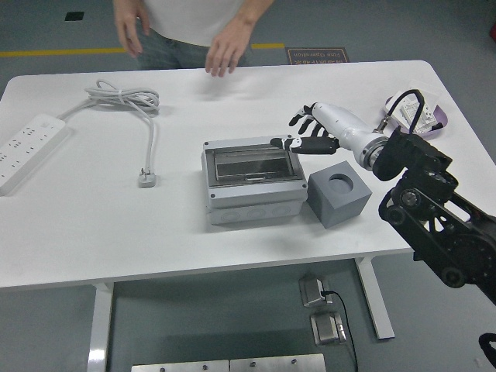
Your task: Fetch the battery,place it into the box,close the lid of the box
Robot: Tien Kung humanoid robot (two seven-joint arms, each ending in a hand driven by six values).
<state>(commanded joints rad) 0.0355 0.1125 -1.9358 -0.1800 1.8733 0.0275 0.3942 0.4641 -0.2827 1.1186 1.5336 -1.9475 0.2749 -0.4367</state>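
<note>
A white counter (77, 232) holds a power strip (27, 147) at far left, its coiled cable (124, 97) beside it. At centre sits a grey box (252, 180), lid down; the battery is not visible, presumably inside. Right of centre, the robot's right hand (310, 136) hovers near the box's upper right corner, fingers (291, 142) loosely spread, holding nothing. A grey block (339, 196) stands just beside. The task looks essentially finished. A person's hands (225, 50) hang at the top edge.
</note>
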